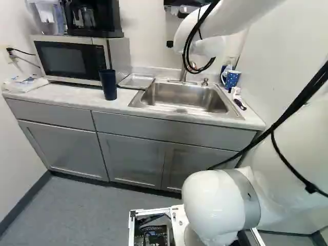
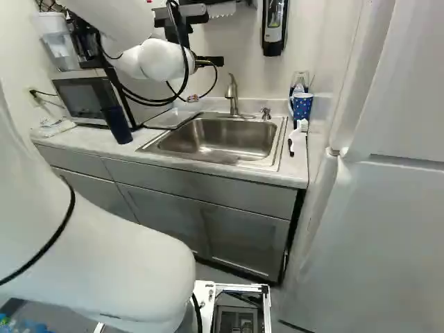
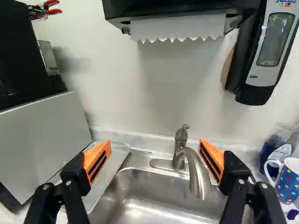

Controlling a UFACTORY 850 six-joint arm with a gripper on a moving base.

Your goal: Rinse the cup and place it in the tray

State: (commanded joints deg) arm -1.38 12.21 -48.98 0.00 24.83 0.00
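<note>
Orange-padded fingers [image 3: 97,161] stand wide apart, with nothing clamped between them, as the white arm [image 2: 158,60] reaches toward the sink [image 2: 222,139]. A metal faucet [image 3: 180,158] rises ahead, in the gap between the two tips as the wrist view shows it.

Just left of the basin, the shallow tray [image 1: 137,81] lies on the desk [image 1: 66,93]. The dark blue cup [image 1: 108,84] stands upright near the desk's front edge, in front of the microwave [image 1: 69,59] and a little apart from the tray. A dotted mug [image 3: 287,182] sits on the opposite side of the sink, near the wall, with a white-headed brush [image 2: 298,135] close by.

Above, a paper towel dispenser [image 3: 177,8] and a soap dispenser [image 3: 275,44] hang on the wall. A black coffee maker [image 1: 92,18] tops the microwave.
</note>
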